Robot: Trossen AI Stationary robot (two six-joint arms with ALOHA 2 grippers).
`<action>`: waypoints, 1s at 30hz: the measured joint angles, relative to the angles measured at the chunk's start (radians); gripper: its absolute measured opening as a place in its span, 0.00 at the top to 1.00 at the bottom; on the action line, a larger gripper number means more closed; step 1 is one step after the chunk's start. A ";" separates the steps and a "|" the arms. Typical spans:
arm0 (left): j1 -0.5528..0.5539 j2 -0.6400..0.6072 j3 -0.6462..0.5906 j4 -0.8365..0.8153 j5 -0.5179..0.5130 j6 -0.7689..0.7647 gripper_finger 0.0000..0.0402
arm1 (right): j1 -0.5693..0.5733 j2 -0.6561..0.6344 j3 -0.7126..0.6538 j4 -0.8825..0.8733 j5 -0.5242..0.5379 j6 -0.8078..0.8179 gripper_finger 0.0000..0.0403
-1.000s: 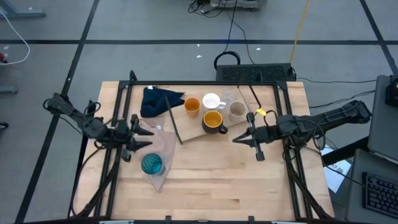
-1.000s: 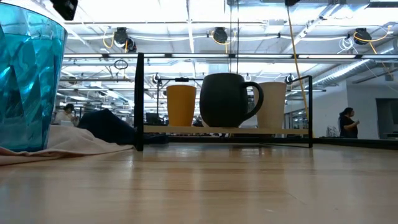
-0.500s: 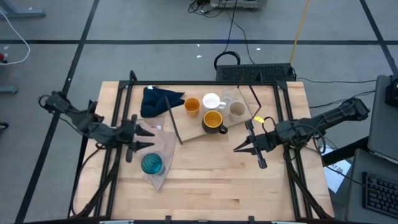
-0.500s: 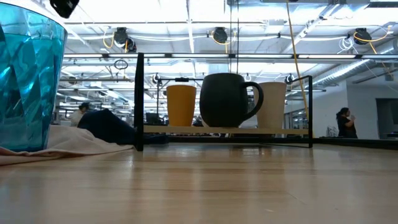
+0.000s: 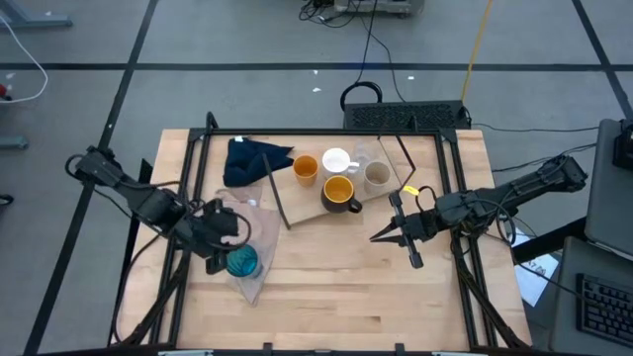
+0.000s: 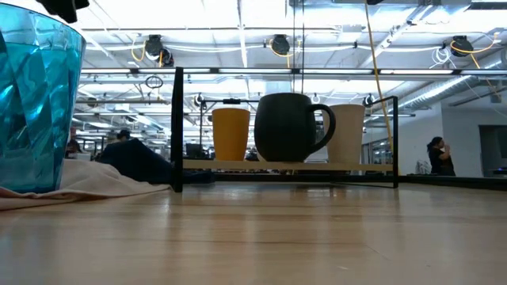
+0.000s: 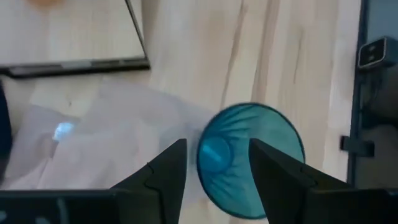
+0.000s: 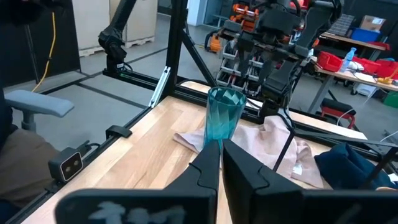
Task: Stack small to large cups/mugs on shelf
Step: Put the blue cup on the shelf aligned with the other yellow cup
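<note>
The teal tumbler (image 5: 240, 261) (image 6: 36, 103) stands upright on the pinkish cloth (image 5: 259, 229), near the table's left side. My left gripper (image 5: 224, 245) (image 7: 216, 163) is open and points down above the tumbler's mouth (image 7: 250, 158), one finger on each side of its rim, apart from it. The shelf (image 5: 307, 206) (image 6: 285, 165) carries the small orange cup (image 5: 305, 168), white mug (image 5: 337, 160), clear cup (image 5: 360, 156), grey-beige cup (image 5: 377, 176) and dark mug (image 5: 339, 192) (image 6: 289, 127). My right gripper (image 5: 388, 235) (image 8: 222, 152) is shut and hovers right of the shelf.
A dark blue cloth (image 5: 252, 158) lies at the far left, beside the shelf's black rod frame (image 5: 274, 194). Bare tabletop (image 5: 346, 287) stretches across the near half. Black rails (image 5: 465, 247) run along both table sides. People show in the room beyond.
My left gripper has moved toward the table's near edge and toward the tumbler, tipping down until it points at the tumbler's mouth. My right gripper has shifted a little toward the near edge. The cups and the tumbler have stayed in place.
</note>
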 joint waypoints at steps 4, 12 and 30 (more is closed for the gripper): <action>0.000 0.048 0.040 -0.048 0.031 -0.033 0.57 | 0.000 0.000 0.000 -0.002 0.000 0.013 0.98; 0.014 0.115 0.041 -0.142 0.072 -0.093 0.57 | 0.000 0.000 0.000 -0.032 0.000 0.015 0.98; 0.027 0.145 -0.003 -0.115 0.069 -0.085 0.57 | 0.000 0.000 0.000 -0.061 0.000 0.015 0.98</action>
